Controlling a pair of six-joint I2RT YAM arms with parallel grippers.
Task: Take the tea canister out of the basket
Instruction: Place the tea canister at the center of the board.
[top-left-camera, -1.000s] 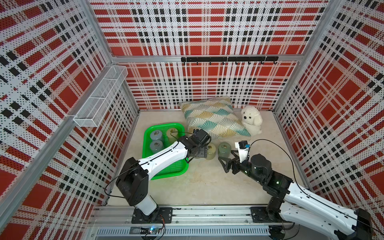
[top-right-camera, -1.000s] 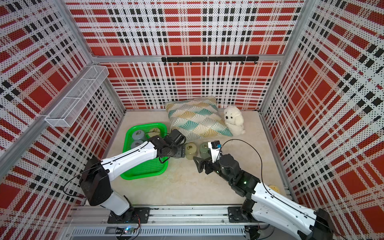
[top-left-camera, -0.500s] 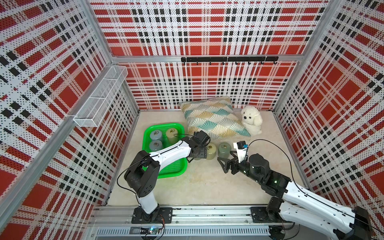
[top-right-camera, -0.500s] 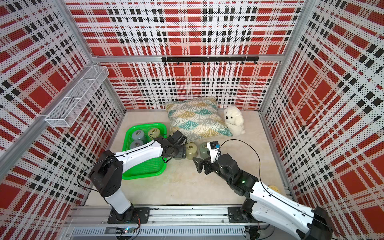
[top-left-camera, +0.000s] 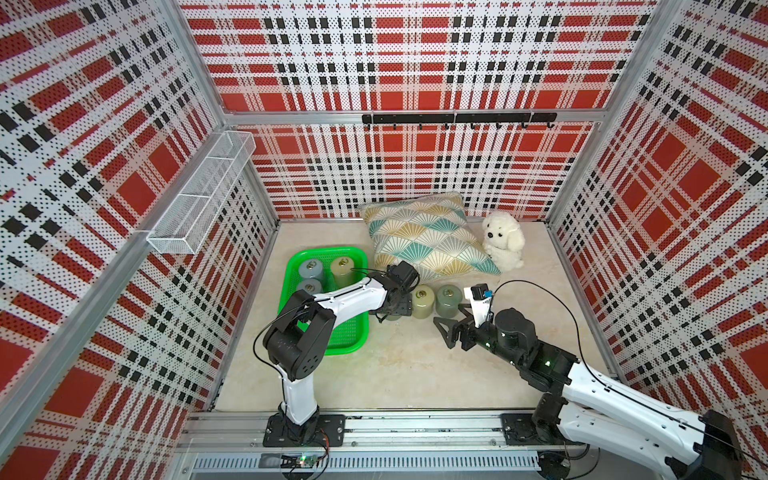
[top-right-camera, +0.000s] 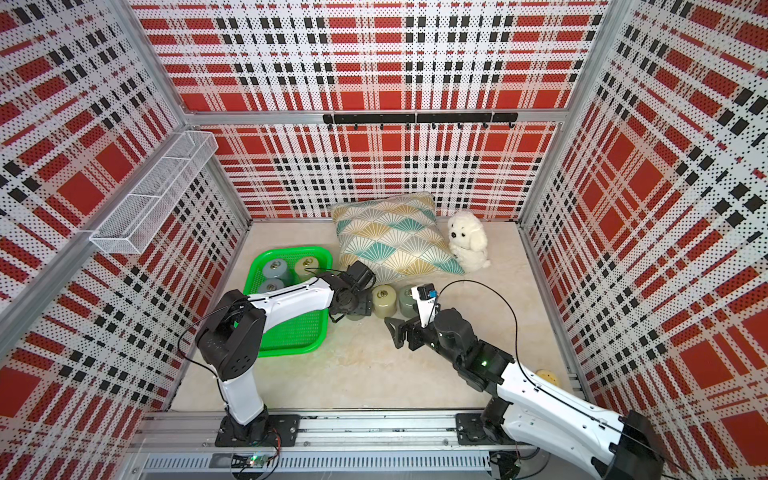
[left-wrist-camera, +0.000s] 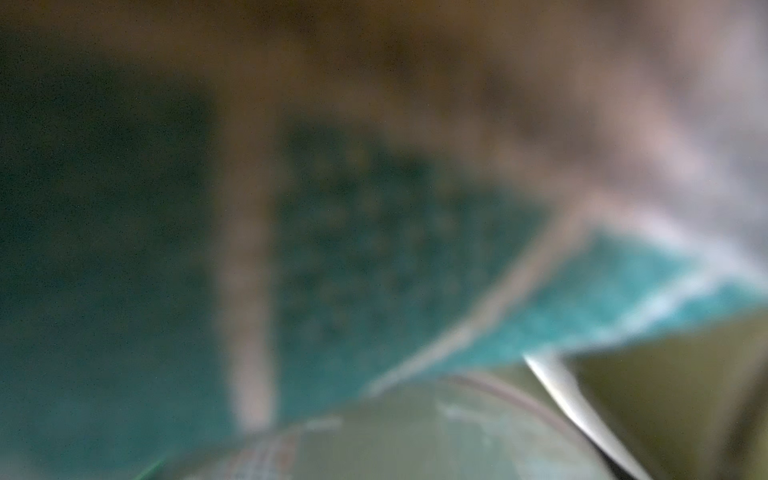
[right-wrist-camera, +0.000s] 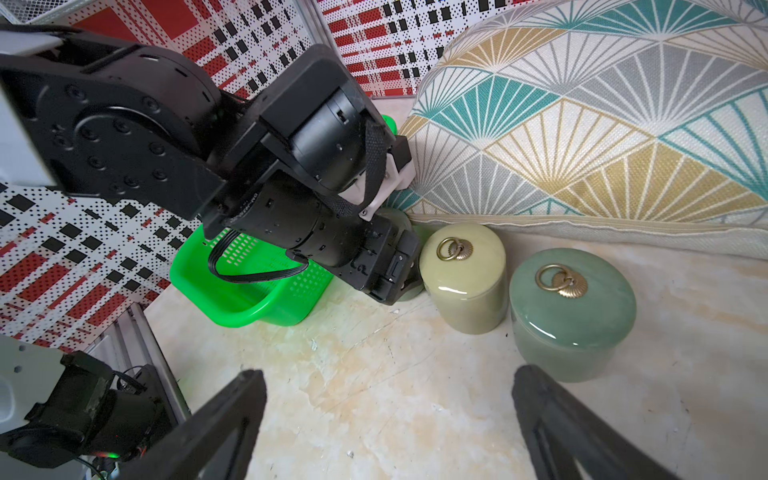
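Note:
The bright green basket (top-left-camera: 349, 332) (right-wrist-camera: 249, 307) lies on the left of the floor with three tea canisters at its far end: grey-blue (top-left-camera: 311, 269), beige (top-left-camera: 344, 268) and grey (top-left-camera: 309, 286). My left gripper (top-left-camera: 394, 311) (right-wrist-camera: 395, 270) is just right of the basket, low over the floor, jaws wide around a pale green tea canister (right-wrist-camera: 400, 219) (left-wrist-camera: 415, 436) that it mostly hides. A beige canister (top-left-camera: 423, 301) and a green canister (top-left-camera: 449, 299) stand beside it. My right gripper (top-left-camera: 448, 313) (right-wrist-camera: 386, 374) is open and empty, in front of those two.
A fan-patterned cushion (top-left-camera: 424, 241) leans at the back, touching the canister row, with a white plush dog (top-left-camera: 503, 241) to its right. A white wire rack (top-left-camera: 199, 199) hangs on the left wall and a black hook rail (top-left-camera: 457, 118) on the back wall.
My left arm's elbow has swung forward and to the right while the gripper stayed beside the basket with the canister, sinking slightly. The right arm has barely shifted.

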